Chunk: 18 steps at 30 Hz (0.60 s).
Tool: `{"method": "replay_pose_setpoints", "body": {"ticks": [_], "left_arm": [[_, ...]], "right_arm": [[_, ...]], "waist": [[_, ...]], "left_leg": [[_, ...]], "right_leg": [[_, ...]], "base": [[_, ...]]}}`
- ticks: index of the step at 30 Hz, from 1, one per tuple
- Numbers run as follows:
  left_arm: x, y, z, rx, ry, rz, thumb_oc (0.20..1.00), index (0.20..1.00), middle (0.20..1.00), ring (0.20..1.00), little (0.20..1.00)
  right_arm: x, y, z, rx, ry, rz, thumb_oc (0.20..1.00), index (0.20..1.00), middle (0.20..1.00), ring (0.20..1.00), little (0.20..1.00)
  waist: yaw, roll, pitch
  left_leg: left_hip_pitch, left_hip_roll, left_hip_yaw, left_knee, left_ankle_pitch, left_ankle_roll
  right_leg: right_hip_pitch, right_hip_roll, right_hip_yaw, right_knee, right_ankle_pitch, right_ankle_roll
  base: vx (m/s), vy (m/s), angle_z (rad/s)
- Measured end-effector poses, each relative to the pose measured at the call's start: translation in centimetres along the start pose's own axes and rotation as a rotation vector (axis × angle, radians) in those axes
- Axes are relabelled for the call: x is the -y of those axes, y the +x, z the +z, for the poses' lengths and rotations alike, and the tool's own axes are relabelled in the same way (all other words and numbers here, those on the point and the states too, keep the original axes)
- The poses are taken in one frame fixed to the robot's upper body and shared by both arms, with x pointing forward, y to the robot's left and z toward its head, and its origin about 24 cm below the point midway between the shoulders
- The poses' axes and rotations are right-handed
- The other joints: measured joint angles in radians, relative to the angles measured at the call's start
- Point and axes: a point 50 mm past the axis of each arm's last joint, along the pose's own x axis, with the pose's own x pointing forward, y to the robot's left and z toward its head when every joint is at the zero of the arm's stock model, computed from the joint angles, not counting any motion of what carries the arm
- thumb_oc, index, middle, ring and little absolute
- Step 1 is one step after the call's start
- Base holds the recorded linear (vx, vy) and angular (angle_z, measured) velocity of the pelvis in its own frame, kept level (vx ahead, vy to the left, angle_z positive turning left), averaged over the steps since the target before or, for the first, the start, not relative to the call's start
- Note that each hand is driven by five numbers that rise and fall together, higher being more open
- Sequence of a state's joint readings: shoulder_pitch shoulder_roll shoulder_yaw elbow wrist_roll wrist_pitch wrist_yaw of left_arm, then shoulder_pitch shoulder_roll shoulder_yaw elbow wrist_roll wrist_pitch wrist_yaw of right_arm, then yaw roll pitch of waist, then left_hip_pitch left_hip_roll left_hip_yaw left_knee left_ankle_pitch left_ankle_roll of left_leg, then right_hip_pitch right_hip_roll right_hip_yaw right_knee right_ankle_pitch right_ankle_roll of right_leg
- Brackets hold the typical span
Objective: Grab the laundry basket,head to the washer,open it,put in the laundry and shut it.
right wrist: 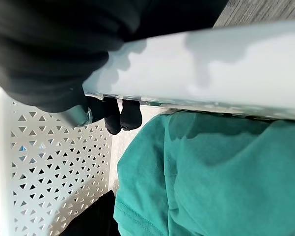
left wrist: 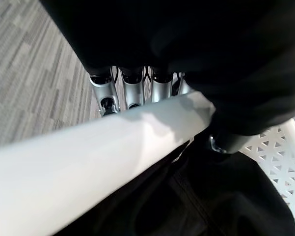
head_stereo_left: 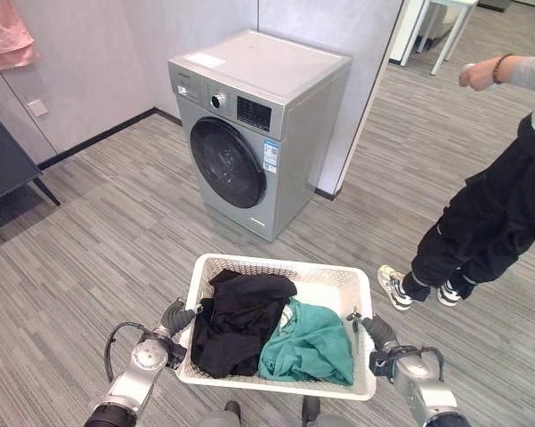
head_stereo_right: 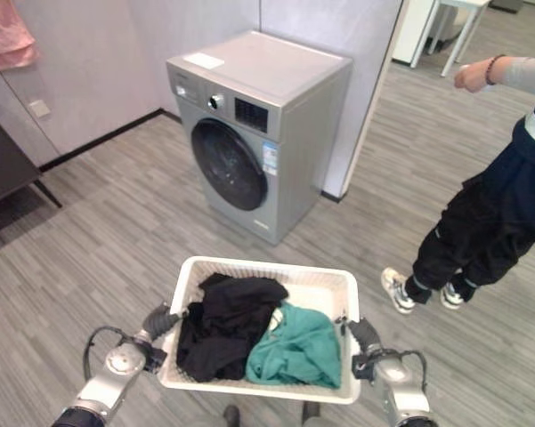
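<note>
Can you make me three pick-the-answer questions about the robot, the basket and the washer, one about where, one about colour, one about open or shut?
1. Where is the laundry basket?
A. On top of the washer
B. Carried between the two robot hands, in front of the washer
C. Under the dark table

2. What colours are the clothes in the basket?
A. Black and green
B. Red and yellow
C. All white

3. How is the washer door?
A. Wide open
B. Taken off
C. Shut

Answers:
1 B: the left robot hand and right robot hand grip the basket's side rims, with the washer ahead.
2 A: a black garment lies beside a green garment.
3 C: the round door sits flat against the washer's front.
</note>
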<state>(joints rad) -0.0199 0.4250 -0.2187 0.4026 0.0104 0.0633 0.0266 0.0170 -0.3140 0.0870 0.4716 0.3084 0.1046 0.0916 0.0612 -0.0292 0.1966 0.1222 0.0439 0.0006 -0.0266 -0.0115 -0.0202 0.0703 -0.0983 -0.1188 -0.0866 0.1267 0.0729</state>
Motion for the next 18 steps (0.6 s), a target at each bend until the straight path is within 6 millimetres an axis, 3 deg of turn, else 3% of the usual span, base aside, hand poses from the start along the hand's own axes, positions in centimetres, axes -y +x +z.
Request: {"method": "replay_pose_setpoints", "body": {"ticks": [12, 14, 15, 17, 18], "left_arm": [[0.9, -0.4, -0.3, -0.002, -0.023, -0.018, 0.200, 0.200, 0.200, 0.200, 0.200], [2.0, -1.3, -1.7, -0.037, -0.100, 0.032, 0.200, 0.200, 0.200, 0.200, 0.200], [3.5, -2.0, -2.9, -0.086, -0.157, 0.048, 0.200, 0.200, 0.200, 0.200, 0.200], [5.3, -3.4, -4.9, -0.172, -0.200, 0.024, 0.200, 0.200, 0.200, 0.200, 0.200], [5.6, -3.9, -5.6, -0.198, -0.214, 0.030, 0.200, 0.200, 0.200, 0.200, 0.200]], "right_arm": [[0.5, -0.9, -1.5, -0.026, 0.051, -0.021, 0.200, 0.200, 0.200, 0.200, 0.200], [-0.2, -0.5, -2.8, -0.077, 0.015, -0.046, 0.200, 0.200, 0.200, 0.200, 0.200], [-0.2, -0.6, -4.5, -0.147, 0.015, -0.086, 0.200, 0.200, 0.200, 0.200, 0.200], [0.2, -1.2, -6.2, -0.214, 0.003, -0.106, 0.200, 0.200, 0.200, 0.200, 0.200], [0.1, -1.2, -6.0, -0.199, 0.003, -0.103, 0.200, 0.200, 0.200, 0.200, 0.200]], "waist": [[-0.019, 0.047, -0.028], [-0.031, 0.048, -0.040], [-0.033, 0.049, -0.054], [-0.035, 0.057, -0.056], [-0.035, 0.058, -0.051]], "left_leg": [[0.032, 0.017, 0.005, -0.049, 0.011, -0.015], [0.035, 0.034, 0.067, -0.072, 0.011, -0.016], [0.035, 0.033, 0.080, -0.072, 0.006, -0.016], [0.033, 0.031, 0.079, -0.072, 0.004, -0.017], [0.034, 0.031, 0.079, -0.071, 0.008, -0.024]], "right_leg": [[0.002, 0.016, 0.003, -0.001, -0.005, -0.007], [0.004, -0.022, -0.145, -0.001, -0.013, -0.001], [0.003, -0.038, -0.203, 0.000, -0.007, 0.006], [0.002, -0.040, -0.213, 0.000, -0.007, 0.013], [0.002, -0.040, -0.214, 0.000, -0.005, 0.011]], "base": [[0.00, -0.006, 0.00], [0.00, -0.005, -0.05], [-0.01, -0.016, -0.08], [-0.01, -0.019, 0.00], [0.00, -0.014, 0.05]]}}
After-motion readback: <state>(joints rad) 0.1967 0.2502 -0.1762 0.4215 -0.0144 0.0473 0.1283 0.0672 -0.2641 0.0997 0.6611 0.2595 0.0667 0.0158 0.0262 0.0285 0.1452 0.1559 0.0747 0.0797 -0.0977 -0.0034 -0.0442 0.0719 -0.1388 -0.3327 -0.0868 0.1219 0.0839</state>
